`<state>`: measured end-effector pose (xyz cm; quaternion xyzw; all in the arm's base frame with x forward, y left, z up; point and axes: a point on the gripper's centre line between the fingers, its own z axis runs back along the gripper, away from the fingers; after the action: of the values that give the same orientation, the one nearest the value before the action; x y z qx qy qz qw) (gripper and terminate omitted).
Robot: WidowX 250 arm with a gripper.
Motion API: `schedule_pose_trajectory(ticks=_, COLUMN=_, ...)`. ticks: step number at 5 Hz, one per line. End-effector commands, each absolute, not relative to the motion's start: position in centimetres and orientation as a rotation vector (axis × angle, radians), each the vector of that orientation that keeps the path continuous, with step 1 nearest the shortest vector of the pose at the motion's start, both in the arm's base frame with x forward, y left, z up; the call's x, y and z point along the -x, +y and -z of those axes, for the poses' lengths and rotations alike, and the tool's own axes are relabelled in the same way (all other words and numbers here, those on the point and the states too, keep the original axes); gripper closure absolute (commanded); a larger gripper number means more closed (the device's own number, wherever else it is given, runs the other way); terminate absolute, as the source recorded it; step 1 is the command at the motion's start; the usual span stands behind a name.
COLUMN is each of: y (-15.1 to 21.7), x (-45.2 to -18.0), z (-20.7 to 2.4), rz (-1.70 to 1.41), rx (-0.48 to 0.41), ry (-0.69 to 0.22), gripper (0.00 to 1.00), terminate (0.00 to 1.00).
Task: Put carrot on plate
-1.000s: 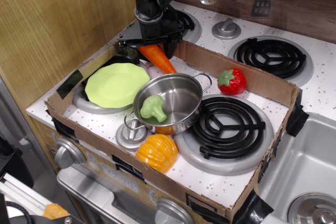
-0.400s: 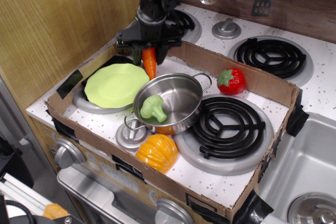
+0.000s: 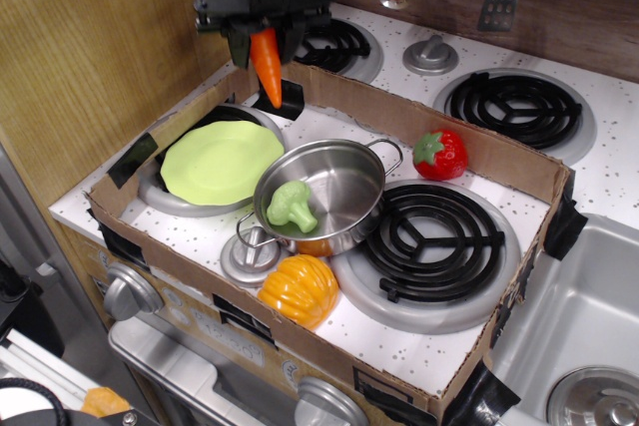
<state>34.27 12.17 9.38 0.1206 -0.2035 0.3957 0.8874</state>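
Above the back left corner of the box, the carrot (image 3: pixel 266 63) hangs point down, clamped in the tool (image 3: pixel 264 35).

Going left to right: the plate (image 3: pixel 222 161) lies bare on a stove burner, below and a little left of the carrot, with the pot (image 3: pixel 329 190) just beside it. The carrying step is under way; the next move calls for travel forward and left, then lowering over the plate before release. Compared with a second ago, the carrot has been lifted clear of the box and now hangs upright.
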Motion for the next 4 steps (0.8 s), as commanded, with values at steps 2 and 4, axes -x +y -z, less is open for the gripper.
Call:
schedule_pose_trajectory(ticks=2, y=15.0, x=-26.6, z=-9.4, rz=-0.612, rx=-0.112, ry=-0.120, gripper=1.00, terminate=0.00)
schedule_pose_trajectory(ticks=4, y=13.9, x=-24.3, z=-8.7, rz=-0.310, rx=-0.085, ry=0.107, gripper=1.00, terminate=0.00)
